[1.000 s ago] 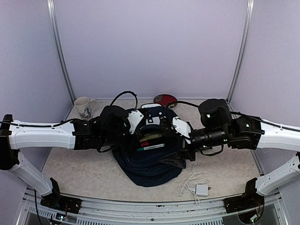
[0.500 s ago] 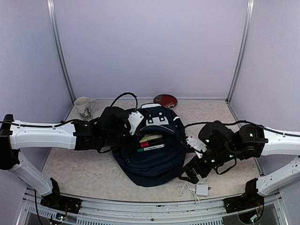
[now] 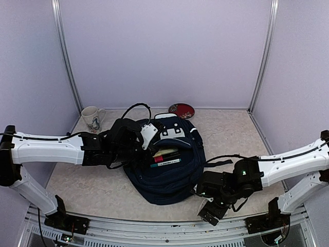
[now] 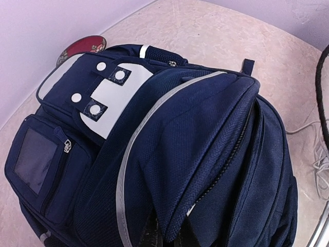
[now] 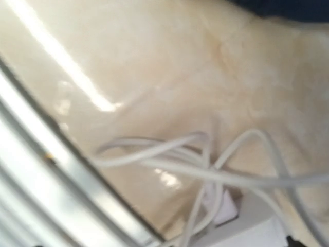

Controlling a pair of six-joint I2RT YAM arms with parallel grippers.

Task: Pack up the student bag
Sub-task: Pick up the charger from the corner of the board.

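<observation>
Right now the bag (image 3: 169, 180) is lying in the middle of the table (image 3: 92, 185), its mouth gaping upward. What look like a pale book, something red and a green-and-white strip are sitting stacked inside. My left gripper (image 3: 150, 141) is pinching the fabric at the left lip of that opening, jaws closed on it, so that arm is busy. My right gripper (image 3: 209, 215) is hanging low over the near-right edge, jaws spread wide and holding nothing. Its wrist view is showing a white charger (image 5: 247, 229) directly below, with the cable (image 5: 205, 172) looping loosely across the view. The right arm is plainly the nearer one. I'm judging the pick as straight down, with the bag's mouth waiting to the left and farther back.
</observation>
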